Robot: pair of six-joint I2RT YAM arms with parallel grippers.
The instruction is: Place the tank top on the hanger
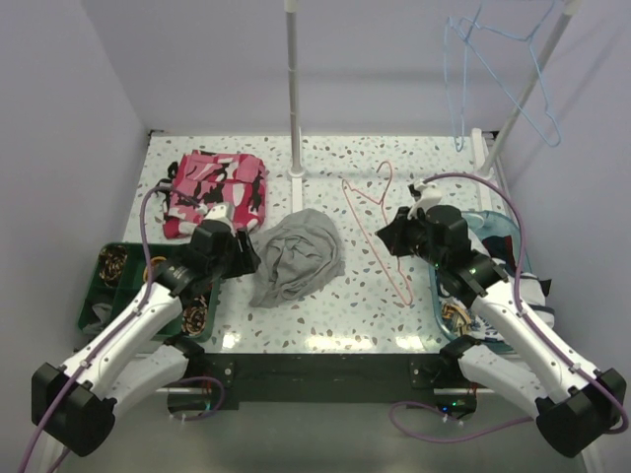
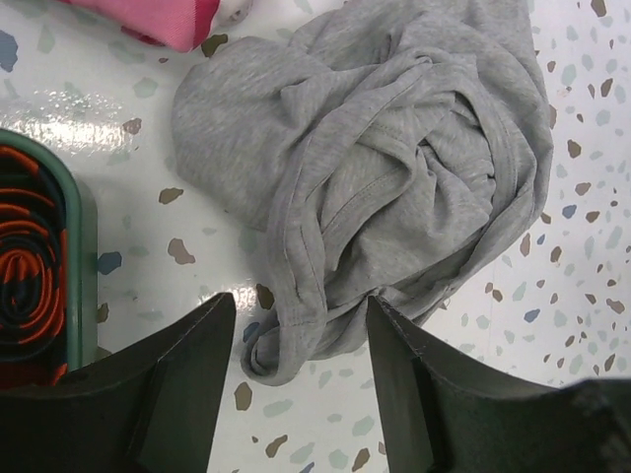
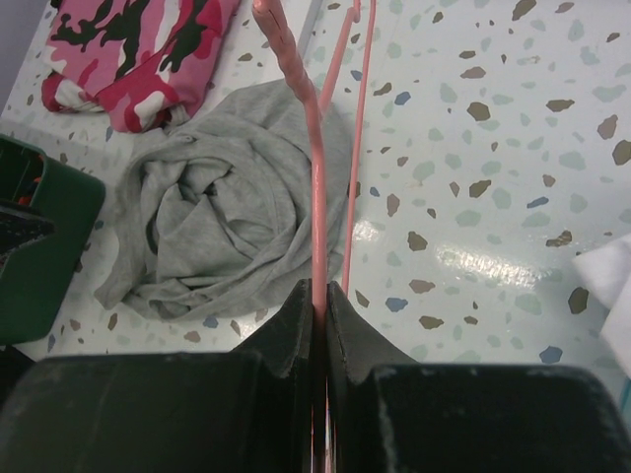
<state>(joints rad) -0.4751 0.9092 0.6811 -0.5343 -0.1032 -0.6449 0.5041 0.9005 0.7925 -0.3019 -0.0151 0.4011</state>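
- Top external view: the heather-grey tank top (image 1: 296,258) lies crumpled in a soft rounded heap near the middle of the speckled terrazzo-pattern table (image 1: 345,315).
- The left gripper (image 1: 243,252) sits just at the heap's left edge. The thin pink-red wire hanger (image 1: 381,219) lies to the right of the heap, and the right gripper (image 1: 390,235) is at its wire.
- A pink, white and black camouflage garment (image 1: 215,189) lies folded behind the left gripper. A green tray (image 1: 101,296) sits at the left, a blue tray (image 1: 498,229) at the right, and light blue wire hangers (image 1: 503,59) hang near a white pole (image 1: 293,89).
- Left wrist view: the left gripper (image 2: 301,305) has its dark fingers (image 2: 187,394) spread wide. A hemmed fold of the tank top (image 2: 394,168) lies between the tips, with ribbed seams twisting through the jersey. The green tray (image 2: 74,246) shows its rounded rim at the left.
- Right wrist view: the right gripper (image 3: 317,291) has its jaws pressed together, pinching the hanger (image 3: 317,168) on one glossy wire. The tank top (image 3: 217,217) lies to the left, partly behind the wire, with the camouflage garment (image 3: 138,49) beyond it.
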